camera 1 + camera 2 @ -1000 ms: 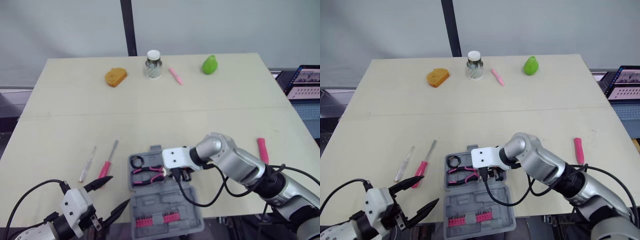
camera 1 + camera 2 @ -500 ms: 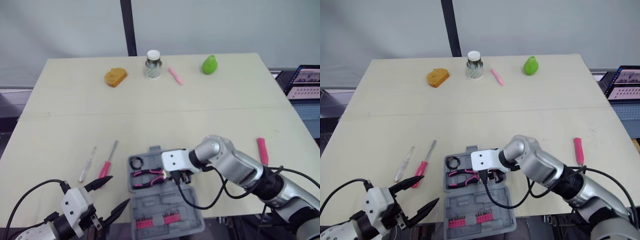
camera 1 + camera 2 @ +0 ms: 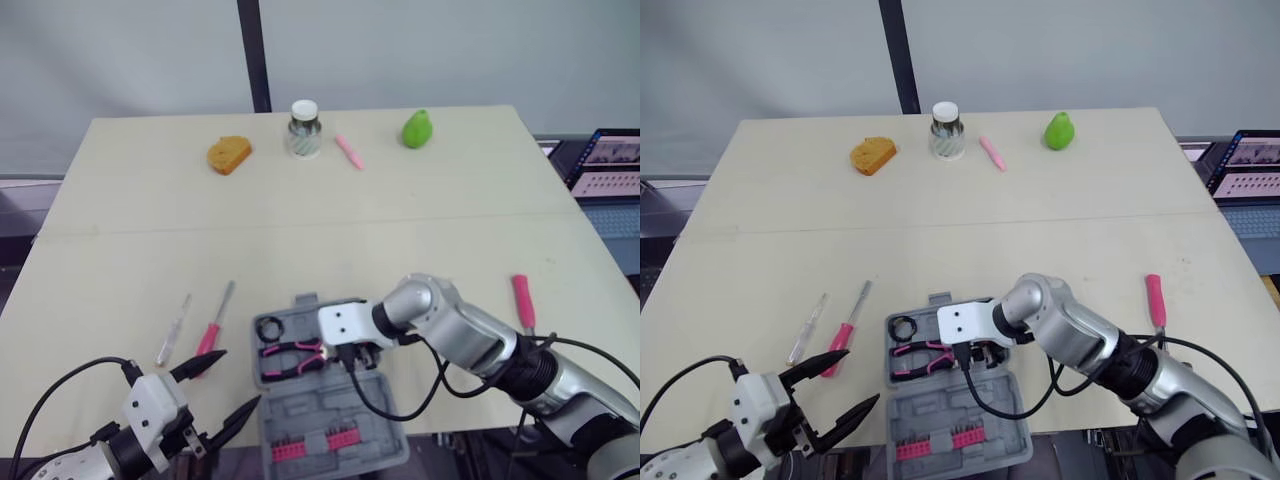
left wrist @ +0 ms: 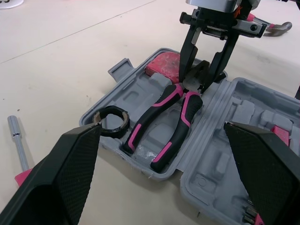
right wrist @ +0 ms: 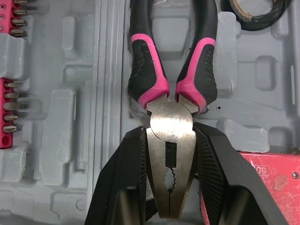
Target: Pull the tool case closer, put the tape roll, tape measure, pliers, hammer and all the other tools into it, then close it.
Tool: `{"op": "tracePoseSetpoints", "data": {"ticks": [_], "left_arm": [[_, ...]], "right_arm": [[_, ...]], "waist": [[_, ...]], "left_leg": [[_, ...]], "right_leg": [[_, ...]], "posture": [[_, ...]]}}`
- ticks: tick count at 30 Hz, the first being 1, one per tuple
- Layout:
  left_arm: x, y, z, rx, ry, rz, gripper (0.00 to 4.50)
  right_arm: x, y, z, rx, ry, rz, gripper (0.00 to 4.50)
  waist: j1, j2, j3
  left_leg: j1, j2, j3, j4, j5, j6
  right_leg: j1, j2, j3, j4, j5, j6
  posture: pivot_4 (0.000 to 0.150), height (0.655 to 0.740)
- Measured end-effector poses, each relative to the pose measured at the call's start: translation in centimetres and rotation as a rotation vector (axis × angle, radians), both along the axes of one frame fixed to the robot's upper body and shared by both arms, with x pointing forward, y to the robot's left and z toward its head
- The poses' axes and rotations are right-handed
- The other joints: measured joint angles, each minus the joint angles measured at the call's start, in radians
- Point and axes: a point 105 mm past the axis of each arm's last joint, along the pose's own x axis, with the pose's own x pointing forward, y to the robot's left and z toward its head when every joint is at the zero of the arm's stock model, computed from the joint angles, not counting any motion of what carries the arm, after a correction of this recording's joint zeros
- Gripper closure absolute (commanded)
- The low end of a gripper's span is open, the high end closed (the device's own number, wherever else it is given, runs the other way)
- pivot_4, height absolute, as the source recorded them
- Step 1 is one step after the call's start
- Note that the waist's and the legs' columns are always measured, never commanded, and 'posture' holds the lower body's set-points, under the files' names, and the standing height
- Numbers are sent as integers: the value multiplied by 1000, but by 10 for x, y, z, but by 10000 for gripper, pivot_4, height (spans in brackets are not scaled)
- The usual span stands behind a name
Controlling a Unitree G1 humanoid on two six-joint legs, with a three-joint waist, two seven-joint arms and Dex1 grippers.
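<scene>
Pliers [image 5: 171,154] lower, head inside right tool [image 4: 200,80]

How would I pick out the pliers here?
Find the open grey tool case at the table's near edge. In its half nearer the table's middle, beside the black tape roll, lie the pliers: twin black-and-pink handles, steel head between the right end effector's open fingers.

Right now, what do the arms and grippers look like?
Right arm: silver rounded shells, black joints, white wrist block, looping black cable. Left wrist housing white, with its own black cable. Right gripper and left gripper: two black tapered fingers each; the left's are textured.
</scene>
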Motion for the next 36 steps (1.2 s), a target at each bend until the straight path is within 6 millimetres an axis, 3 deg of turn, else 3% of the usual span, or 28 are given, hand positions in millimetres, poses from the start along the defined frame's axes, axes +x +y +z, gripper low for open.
{"op": "tracePoseSetpoints", "data": {"ticks": [4, 9, 12, 15, 22, 27, 36], "left_arm": [[1, 0, 1, 2, -5, -3, 0], [2, 0, 1, 5, -9, -7, 0], [3, -1, 3, 6, -19, -11, 0], [4, -1, 4, 7, -23, -13, 0], [4, -1, 4, 11, -24, -26, 0], [-6, -1, -1, 34, 2, -59, 0], [-11, 3, -9, 44, 26, -56, 0]], "right_arm": [[3, -1, 10, 45, 17, -21, 1775], [16, -1, 45, 208, -20, -57, 715], [7, 5, 53, 370, 16, -6, 715], [-3, 3, 44, 450, 93, -3, 9102], [-6, 10, 23, 548, 163, 3, 44730], [-17, 32, 15, 546, 204, 65, 44730], [-17, 34, -13, 449, 238, 40, 44730]], "waist": [[1, 0, 0], [1, 0, 0], [3, -1, 0], [2, -1, -1], [-1, -1, -1], [-2, -1, -1], [0, -1, -1]], "left_leg": [[0, 0, 0, 1, 0, 0], [0, 0, 0, 1, -1, 0], [0, 0, 0, 0, -2, 0], [0, 0, 1, 2, -2, 1], [0, 2, 1, 6, -4, 0], [0, 2, 2, 7, -5, 0], [0, 3, 2, 10, -9, 0]], "right_leg": [[0, 0, 0, 0, 0, 0], [0, 0, 0, 0, 0, 0], [0, 1, 0, 0, 0, 0], [1, 1, 0, 0, 0, 0], [1, 2, 1, 2, 0, 0], [0, 2, 1, 2, 0, -1], [0, 1, 1, 2, -1, -1]], "posture": [[1500, 7400], [1500, 7400], [1500, 7400], [1500, 7400], [1500, 7400], [1500, 7400], [1500, 7400]]}}
